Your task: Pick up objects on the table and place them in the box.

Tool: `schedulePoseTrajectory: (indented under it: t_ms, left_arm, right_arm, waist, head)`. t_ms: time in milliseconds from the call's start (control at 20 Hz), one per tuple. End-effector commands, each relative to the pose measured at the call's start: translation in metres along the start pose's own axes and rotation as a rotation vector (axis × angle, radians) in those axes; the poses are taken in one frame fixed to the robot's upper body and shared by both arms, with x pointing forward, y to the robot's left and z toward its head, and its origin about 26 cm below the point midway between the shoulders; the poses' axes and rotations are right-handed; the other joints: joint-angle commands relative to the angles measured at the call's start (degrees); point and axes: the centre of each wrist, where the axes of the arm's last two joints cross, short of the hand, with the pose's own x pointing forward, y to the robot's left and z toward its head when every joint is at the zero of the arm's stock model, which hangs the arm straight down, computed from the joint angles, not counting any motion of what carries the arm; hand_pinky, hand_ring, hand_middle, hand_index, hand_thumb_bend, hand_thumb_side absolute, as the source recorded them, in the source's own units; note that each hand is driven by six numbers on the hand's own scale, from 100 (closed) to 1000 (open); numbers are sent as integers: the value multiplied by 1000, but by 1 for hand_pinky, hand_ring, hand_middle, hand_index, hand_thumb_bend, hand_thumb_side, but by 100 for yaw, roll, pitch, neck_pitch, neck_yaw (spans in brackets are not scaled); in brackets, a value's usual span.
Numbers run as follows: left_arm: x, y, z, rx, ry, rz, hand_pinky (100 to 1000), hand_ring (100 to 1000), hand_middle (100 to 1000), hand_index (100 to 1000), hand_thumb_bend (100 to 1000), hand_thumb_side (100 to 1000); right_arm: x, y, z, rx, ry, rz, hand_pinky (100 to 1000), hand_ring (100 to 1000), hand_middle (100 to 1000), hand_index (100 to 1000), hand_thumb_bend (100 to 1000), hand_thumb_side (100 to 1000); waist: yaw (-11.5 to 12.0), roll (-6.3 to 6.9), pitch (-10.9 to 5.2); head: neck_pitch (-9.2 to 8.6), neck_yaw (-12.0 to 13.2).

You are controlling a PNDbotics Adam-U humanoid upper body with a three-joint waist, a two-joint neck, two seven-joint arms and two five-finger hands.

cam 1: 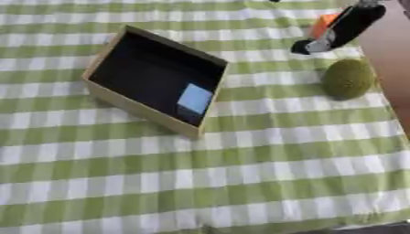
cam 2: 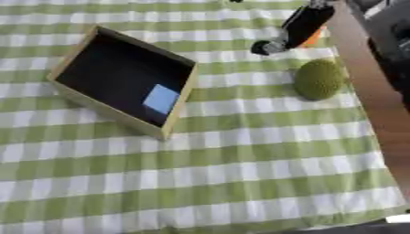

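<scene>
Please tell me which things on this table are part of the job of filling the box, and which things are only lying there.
Part of the job:
- box, open
- light blue block, already inside the box
- green round object, on the cloth
- orange object, near the right hand

Only lying there:
- checked cloth
- bare table edge

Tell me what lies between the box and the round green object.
Nothing but bare checked cloth lies between the box and the round green object; the right eye view shows it plainly.
</scene>
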Motion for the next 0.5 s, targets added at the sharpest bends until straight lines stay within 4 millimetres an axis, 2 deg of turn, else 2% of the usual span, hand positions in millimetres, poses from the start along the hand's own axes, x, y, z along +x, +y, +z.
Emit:
schedulePoseTrajectory:
  t_ms: [50,500]
  left_arm:
    - [8,4,-7,-10,-35,-24,814,811,843,846,204,831]
    - [8,4,-6,-8,-35,-25,813,811,844,846,202,832]
  right_arm:
    - [-8,-11,24,-30,70,40,919,924,827,897,426,223]
    - [-28,13,48,17,190,38,920,932,834,899,490,260]
  waist:
    - [-16,43,-118]
    - [-53,108,-91]
  head:
    - [-19,36]
    - [-54,87]
